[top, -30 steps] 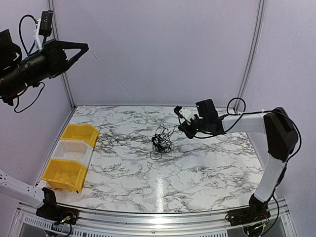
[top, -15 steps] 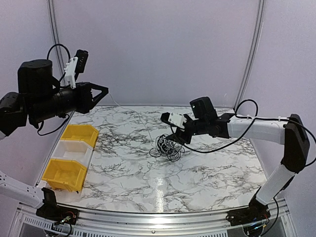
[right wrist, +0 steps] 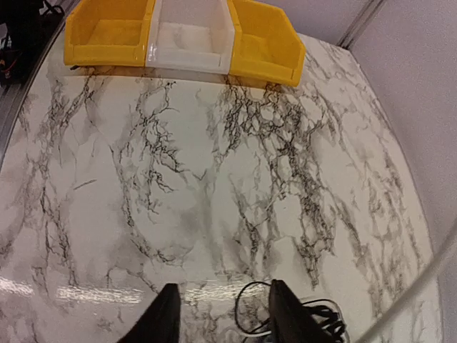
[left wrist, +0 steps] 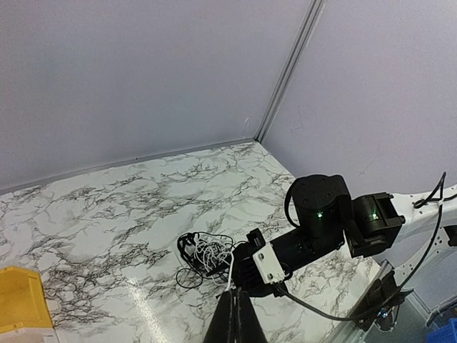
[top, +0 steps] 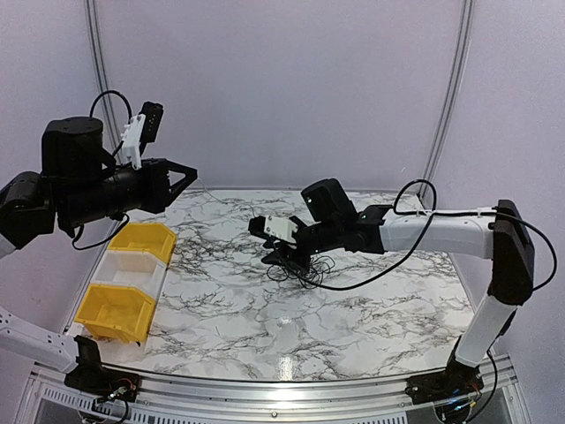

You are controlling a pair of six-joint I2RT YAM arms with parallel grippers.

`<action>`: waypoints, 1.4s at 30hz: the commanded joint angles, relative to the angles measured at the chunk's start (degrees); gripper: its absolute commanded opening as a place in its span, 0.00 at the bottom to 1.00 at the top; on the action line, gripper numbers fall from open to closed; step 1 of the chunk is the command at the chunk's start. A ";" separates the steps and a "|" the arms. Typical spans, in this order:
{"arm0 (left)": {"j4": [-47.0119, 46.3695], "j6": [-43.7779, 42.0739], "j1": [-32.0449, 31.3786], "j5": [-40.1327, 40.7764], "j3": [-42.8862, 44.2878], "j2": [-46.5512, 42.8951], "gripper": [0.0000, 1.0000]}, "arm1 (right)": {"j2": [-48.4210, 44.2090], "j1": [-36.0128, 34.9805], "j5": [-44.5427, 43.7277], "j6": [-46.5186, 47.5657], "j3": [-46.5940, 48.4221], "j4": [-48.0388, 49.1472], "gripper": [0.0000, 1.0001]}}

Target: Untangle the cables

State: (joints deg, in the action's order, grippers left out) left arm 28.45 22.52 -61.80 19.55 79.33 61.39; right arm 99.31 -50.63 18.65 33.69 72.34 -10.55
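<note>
The cables (top: 298, 266) lie as a small wiry bunch of black loops with some white strands in the middle of the marble table (top: 371, 309). My right gripper (top: 275, 253) hangs low over the bunch's left side. Its jaws are open (right wrist: 225, 318), and a black loop (right wrist: 254, 309) lies on the table just inside the right finger. My left gripper (top: 191, 170) is raised at the left, shut on a thin white cable (left wrist: 230, 275) that runs from its tips (left wrist: 235, 293) down to the cables (left wrist: 203, 251).
Three bins stand in a row at the table's left edge: a yellow bin (top: 143, 240), a white bin (top: 132, 268) and another yellow bin (top: 115, 311). The right arm (top: 433, 228) reaches across the table from the right. Walls close off the back and sides.
The right arm has swung left and up over the cable bunch, and its jaws have opened. The left arm has come down and inward from the upper left, with the white cable still pinched.
</note>
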 commanded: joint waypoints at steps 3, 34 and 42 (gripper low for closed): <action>-1.80 -0.20 0.19 1.36 -1.56 -1.87 0.00 | -2.71 -0.01 -3.84 -7.15 4.50 0.50 0.15; -56.73 -17.93 1.44 -2.56 -24.48 18.13 0.67 | -5.65 9.40 22.52 -21.53 28.36 -12.45 0.00; -60.17 -18.20 4.04 -10.25 -18.22 25.48 0.59 | -5.88 9.37 23.22 -21.69 27.07 -12.04 0.00</action>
State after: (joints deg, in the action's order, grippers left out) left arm -26.61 5.08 -58.96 13.50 57.52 84.55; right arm 93.84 -41.01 40.49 13.02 99.46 -23.46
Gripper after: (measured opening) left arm 0.607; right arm 0.017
